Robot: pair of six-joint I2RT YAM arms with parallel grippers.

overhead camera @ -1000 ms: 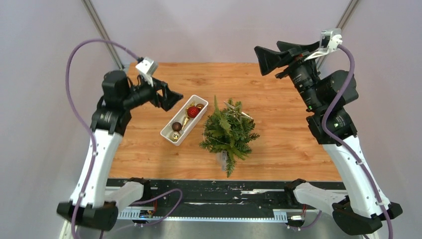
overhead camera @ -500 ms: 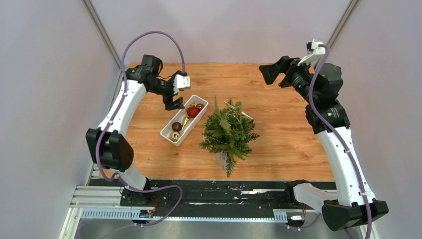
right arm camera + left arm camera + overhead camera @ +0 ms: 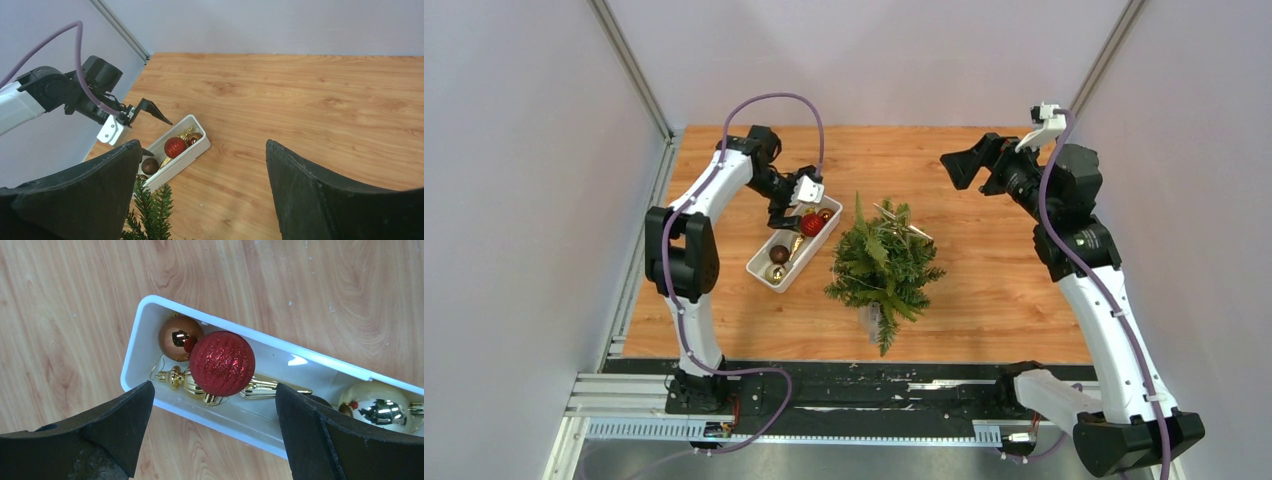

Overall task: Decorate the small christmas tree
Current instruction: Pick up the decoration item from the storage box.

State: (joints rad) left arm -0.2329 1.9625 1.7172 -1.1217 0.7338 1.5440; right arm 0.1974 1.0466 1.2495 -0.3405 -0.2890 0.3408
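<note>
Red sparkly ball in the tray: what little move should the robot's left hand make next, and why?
Probably lower the left gripper and move it forward, toward the ball. Its open jaws hang near the red ball, which lies ahead of them in the white tray, resting on a gold ornament. Nothing is gripped yet.

Robotics lab test cell. Evidence: wooden bench (image 3: 984, 290) enclosed by plain pale panels (image 3: 514, 200) and aluminium posts (image 3: 630, 65); cabled left arm (image 3: 709, 190) and right arm (image 3: 1114, 330) bolted to a mounting rail (image 3: 874, 385).
</note>
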